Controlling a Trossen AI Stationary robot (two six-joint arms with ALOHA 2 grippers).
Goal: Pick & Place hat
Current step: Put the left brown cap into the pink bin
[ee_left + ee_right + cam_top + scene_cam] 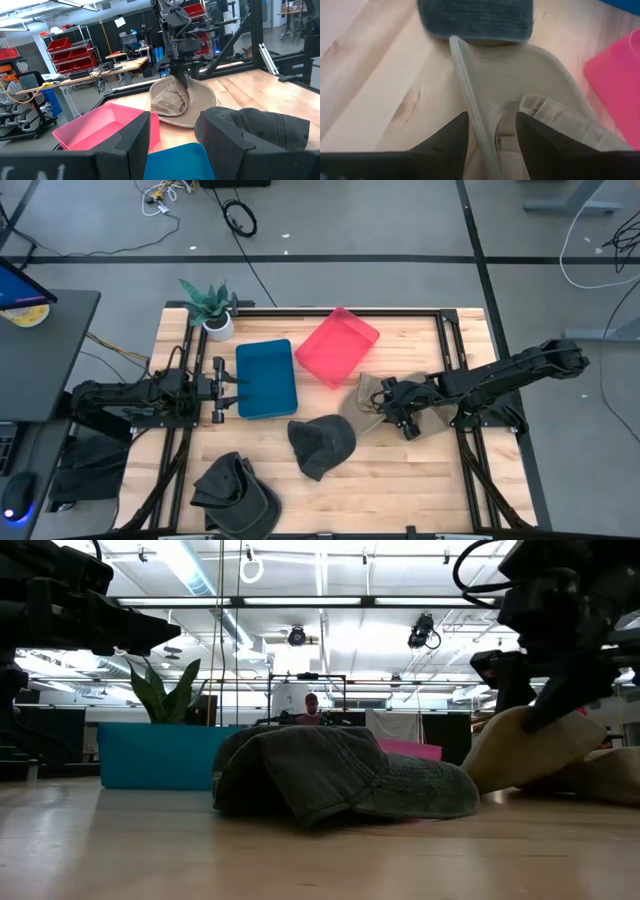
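- The right gripper (392,406) is down on the tan hat (365,402), its two dark fingers (451,137) standing apart with a fold of the hat's cloth in the gap between them. They straddle the fabric but I judge they have not yet pinched it; the wrist view looks along the fingers, so this reading is somewhat uncertain.
- The approach at the hat's raised brim edge beside the crumpled crown makes sense: raised cloth gives the fingers something to close around.
- The tan hat lies on the wooden table (420,470), near the corner of the pink bin (338,345), with its brim reaching toward the dark grey cap (322,444) in the middle of the table. In the low view part of the hat stands up off the surface beside the gripper.
- The pink bin and the blue bin (267,378) sit side by side, both apparently empty, so either is a likely drop spot.
- The left gripper (228,386) waits at the blue bin's outer edge, fingers spread and holding nothing, kept clear of the working arm.
- Another dark cap (236,492) rests near the table's front edge, and a potted plant (212,308) stands at the far corner beyond the blue bin.
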